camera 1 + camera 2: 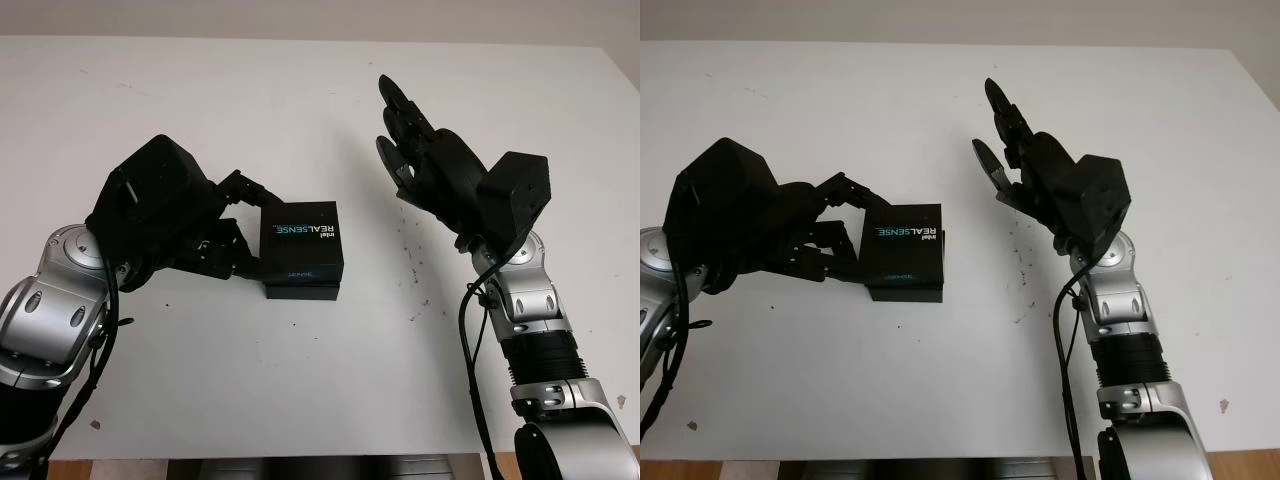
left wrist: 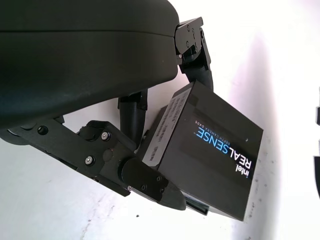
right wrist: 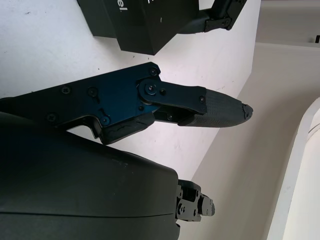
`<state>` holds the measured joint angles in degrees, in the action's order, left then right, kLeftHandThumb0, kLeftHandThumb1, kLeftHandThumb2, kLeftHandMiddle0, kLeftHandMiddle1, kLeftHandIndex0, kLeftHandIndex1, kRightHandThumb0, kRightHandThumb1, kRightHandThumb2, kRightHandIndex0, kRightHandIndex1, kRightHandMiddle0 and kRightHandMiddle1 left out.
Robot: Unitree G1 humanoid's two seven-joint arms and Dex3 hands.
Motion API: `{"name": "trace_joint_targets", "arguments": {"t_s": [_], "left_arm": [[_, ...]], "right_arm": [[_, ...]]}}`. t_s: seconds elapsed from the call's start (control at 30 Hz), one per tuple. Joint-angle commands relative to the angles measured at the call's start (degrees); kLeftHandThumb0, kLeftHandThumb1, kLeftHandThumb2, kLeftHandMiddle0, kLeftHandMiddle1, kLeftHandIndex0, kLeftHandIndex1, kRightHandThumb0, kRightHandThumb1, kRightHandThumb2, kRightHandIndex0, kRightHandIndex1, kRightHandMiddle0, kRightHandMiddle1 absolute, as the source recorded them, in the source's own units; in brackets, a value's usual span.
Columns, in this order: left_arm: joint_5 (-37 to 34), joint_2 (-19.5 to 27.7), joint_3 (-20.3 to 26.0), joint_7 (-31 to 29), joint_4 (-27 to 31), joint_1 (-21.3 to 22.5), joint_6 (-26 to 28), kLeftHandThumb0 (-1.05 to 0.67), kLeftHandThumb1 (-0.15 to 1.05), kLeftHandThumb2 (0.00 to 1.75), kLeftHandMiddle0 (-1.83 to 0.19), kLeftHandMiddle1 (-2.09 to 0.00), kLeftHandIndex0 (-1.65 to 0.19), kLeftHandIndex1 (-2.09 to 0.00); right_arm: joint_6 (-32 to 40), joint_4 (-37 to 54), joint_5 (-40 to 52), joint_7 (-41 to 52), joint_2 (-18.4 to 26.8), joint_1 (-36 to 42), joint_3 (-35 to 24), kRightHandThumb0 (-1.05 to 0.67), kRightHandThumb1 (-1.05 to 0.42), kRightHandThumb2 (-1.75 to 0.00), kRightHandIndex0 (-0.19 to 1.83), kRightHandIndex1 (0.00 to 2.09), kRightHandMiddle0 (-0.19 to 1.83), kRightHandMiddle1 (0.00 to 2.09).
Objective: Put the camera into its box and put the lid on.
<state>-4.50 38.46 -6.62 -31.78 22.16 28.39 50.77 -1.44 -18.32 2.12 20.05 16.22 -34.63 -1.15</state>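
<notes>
Fig. — L hand (image 1: 215, 235), fingers closed round the RealSense lid (image 1: 303, 237), seats it on the box base (image 1: 300, 291) at table (image 1: 200, 100) centre; R hand (image 1: 425, 150) open, raised beside. Risk: lid sits skewed — could jam if pressed.

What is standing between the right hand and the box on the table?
Nothing visible does. Only bare white table lies between the open right hand, raised to the right of the box, and the box itself. The left hand grips the box lid from the other side.
</notes>
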Motion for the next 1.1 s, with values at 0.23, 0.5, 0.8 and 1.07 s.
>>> {"name": "trace_joint_targets", "arguments": {"t_s": [0.23, 0.5, 0.8, 1.07], "left_arm": [[0.42, 0.04, -1.21, -1.35, -1.89, -0.66, -4.02, -0.34, 1.05, 0.20, -0.29, -1.79, -0.18, -1.70], [1.43, 0.95, -1.43, -2.23, -1.73, -1.16, -5.57, -0.32, 1.05, 0.20, -0.29, -1.81, -0.17, -1.71], [3.16, 2.32, -1.63, -2.59, 0.22, -1.87, -4.57, -0.32, 1.05, 0.20, -0.28, -1.89, -0.18, -1.79], [3.07, 2.99, -0.66, -2.66, 1.40, -2.91, -3.19, -0.30, 1.05, 0.20, -0.28, -1.90, -0.17, -1.77]], "right_arm": [[-0.41, 0.22, 0.87, 0.63, 0.77, -0.32, -0.85, -0.74, -1.05, -0.55, -0.15, 0.05, -0.12, 0.05], [-0.77, 0.04, 0.90, 0.83, 0.93, -0.30, -0.93, -0.74, -1.05, -0.55, -0.16, 0.05, -0.12, 0.05], [-1.11, -0.07, 0.89, 1.16, 1.06, -0.41, -1.08, -0.73, -1.05, -0.56, -0.16, 0.05, -0.13, 0.05], [-0.47, 0.11, 1.37, 1.43, 0.93, -0.47, -1.17, -0.73, -1.05, -0.56, -0.17, 0.05, -0.13, 0.05]]}}
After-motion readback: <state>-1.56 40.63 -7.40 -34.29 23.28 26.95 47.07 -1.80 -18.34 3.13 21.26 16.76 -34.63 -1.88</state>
